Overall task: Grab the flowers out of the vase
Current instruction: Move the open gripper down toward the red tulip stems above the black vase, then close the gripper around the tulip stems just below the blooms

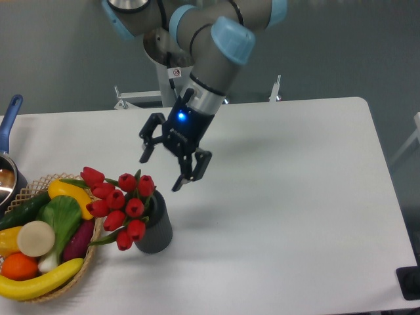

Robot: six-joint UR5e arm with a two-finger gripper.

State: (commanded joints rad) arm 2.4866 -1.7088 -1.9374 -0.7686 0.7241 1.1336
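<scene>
White bench (295, 197), grey wall behind. Basket (88, 259) is near the vase (156, 231) on its left; flowers (118, 207) sit in the vase, leaning left. Hand (161, 167), fingers spread, hovers just up-right. Risk: off-centre closing tips the vase.
</scene>
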